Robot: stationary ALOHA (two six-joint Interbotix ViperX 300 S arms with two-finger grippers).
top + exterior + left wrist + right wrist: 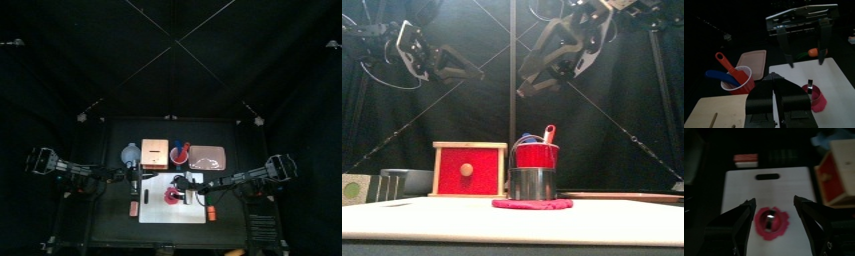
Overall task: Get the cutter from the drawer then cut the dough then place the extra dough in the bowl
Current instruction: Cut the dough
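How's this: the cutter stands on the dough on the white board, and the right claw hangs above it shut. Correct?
Not quite. The right claw is open, not shut: the right wrist view shows its jaws spread wide either side of the dough. The rest holds: the cutter stands on the dough on the white board.

The cutter (533, 183) is polished metal with bright reflections. It stands on the dough (532, 204), which looks matt and soft, a little uneven at its edge, just under the right jaws. The cutting board (767, 188) seems to be smooth white plastic with a dull sheen. Beside the right jaws, the box (844, 155) is pale bare wood and its drawer front (469, 170) is painted flat red. Beyond the left jaws, the cup (741, 79), the blue knife (716, 76) and the red knife (723, 61) look like glossy plastic. The jaws themselves are matt black.
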